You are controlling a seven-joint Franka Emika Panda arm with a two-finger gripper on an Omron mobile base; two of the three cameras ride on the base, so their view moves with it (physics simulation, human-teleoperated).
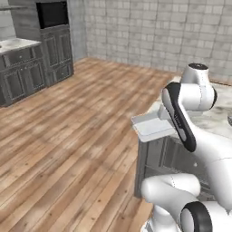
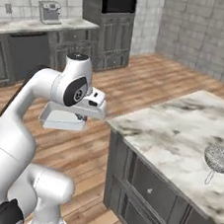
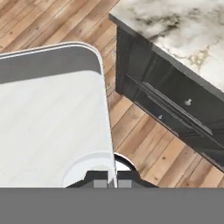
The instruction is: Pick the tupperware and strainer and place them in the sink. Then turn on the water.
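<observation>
Jaws pinched tight on the rim of the tupperware [image 2: 63,118], carried in the air beyond the worktop [image 2: 180,137] corner; strainer [image 2: 219,159] rests near worktop's right edge.

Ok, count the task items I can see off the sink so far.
2. The tupperware hangs in the shut gripper above the wooden floor; the strainer lies on the marble island counter.

**Tupperware off the island's corner, strainer on the countertop**

The tupperware [image 2: 63,117] is hanging in the gripper [image 2: 78,116] above the wooden floor [image 2: 152,84], just beside the corner of the island counter [image 2: 181,127]. The strainer [image 2: 219,159] is lying on the countertop toward its right side, well apart from the tupperware. Cabinets [image 2: 52,47] are standing behind, along the far wall.
</observation>
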